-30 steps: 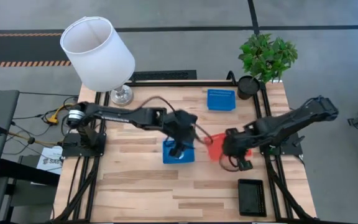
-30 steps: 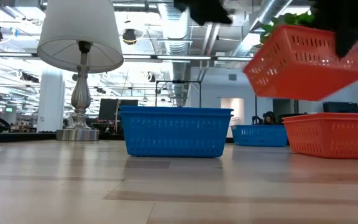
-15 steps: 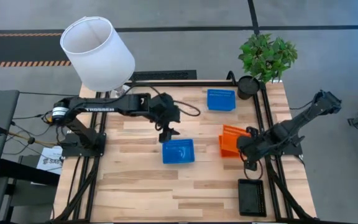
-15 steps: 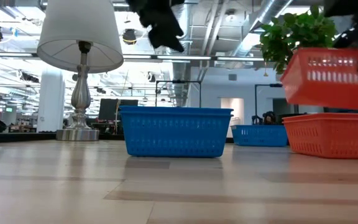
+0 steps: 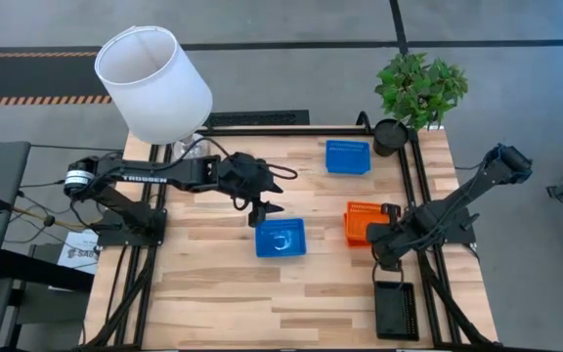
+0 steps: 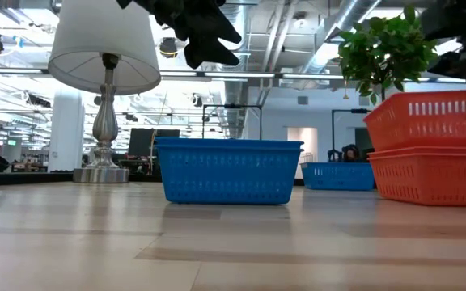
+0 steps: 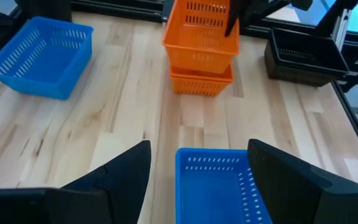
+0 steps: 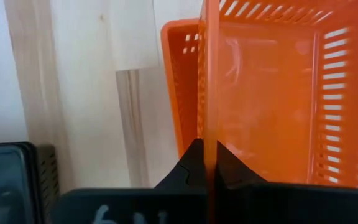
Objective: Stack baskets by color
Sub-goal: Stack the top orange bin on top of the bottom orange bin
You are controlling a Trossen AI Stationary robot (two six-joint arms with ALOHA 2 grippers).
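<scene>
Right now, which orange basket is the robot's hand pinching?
The upper orange basket, the one held on top of the lower orange basket. The right gripper is shut on its thin wall; the lower one sits on the table, untouched.

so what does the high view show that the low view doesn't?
High view only: the black mesh plastic basket at the table's near right corner, the black plant pot, and both arms whole, with the right gripper shut on the upper orange basket's wall.
Low view only: that the two orange mesh baskets sit one on top of the other rather than fully seated, and the room behind.
Both: the near blue mesh basket, the far blue basket, the white lampshade, the open left gripper raised above the table.
</scene>
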